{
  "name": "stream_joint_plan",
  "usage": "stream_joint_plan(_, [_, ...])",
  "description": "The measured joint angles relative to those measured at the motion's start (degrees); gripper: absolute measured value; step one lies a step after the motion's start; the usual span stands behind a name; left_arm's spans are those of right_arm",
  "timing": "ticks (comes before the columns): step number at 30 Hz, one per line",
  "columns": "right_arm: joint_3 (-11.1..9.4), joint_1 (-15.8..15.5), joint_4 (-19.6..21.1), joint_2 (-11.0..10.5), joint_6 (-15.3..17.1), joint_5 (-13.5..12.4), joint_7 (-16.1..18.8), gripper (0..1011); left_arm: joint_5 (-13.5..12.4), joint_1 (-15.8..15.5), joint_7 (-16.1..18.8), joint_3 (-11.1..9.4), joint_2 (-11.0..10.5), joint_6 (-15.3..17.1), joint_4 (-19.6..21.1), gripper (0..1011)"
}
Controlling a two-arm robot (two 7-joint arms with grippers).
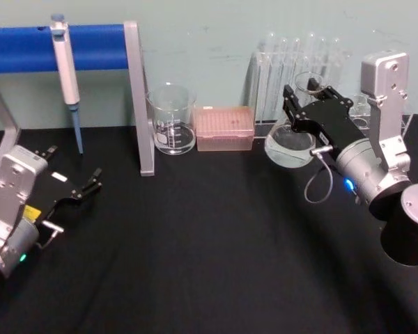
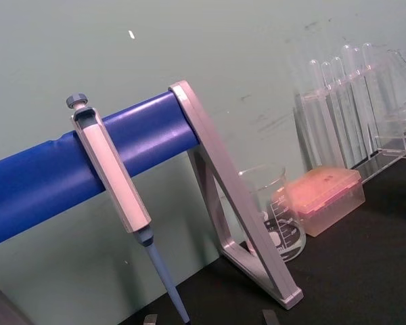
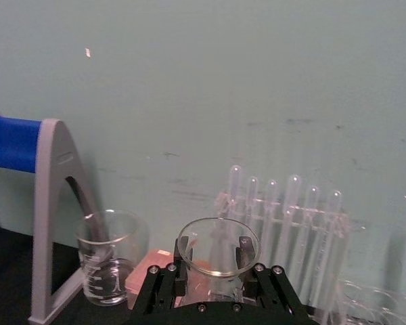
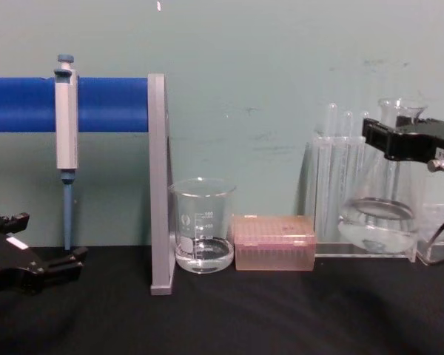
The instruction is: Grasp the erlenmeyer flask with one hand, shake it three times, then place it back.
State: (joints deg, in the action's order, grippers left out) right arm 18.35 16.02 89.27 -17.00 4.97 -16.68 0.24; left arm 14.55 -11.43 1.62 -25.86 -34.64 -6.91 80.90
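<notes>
The flask [image 1: 290,145], a little clear liquid in its base, is pinched at the neck between the right gripper's [image 1: 308,94] jaws, its body hanging below them (whether the base is off the table cannot be told). The shake is best done with a firm pinch and short swings. These should be held to the near side of the jaws, since a test-tube rack [image 1: 303,52] stands just behind them. A black table [image 1: 209,264] lies below and a pale green wall [image 4: 281,74] beyond, and the left gripper [image 1: 73,167], jaws spread, is parked well apart.
</notes>
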Motion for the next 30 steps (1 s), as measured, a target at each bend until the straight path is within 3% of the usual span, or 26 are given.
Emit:
stream_joint_plan(18, [-1.96, -0.22, -0.54, 2.14, 1.00, 2.18, 0.94, 451, 0.00, 0.00, 0.00, 0.00, 0.00, 0.00, 0.00, 1001])
stream_joint_plan(24, [-2.16, -0.55, -0.11, 2.01, 1.05, 2.22, 4.01, 451, 0.00, 0.00, 0.00, 0.00, 0.00, 0.00, 0.00, 1001])
stream_joint_plan(30, [-1.69, -1.00, 0.78, 0.96, 1.02, 1.44, 9.40, 451, 0.00, 0.00, 0.00, 0.00, 0.00, 0.00, 0.00, 1001])
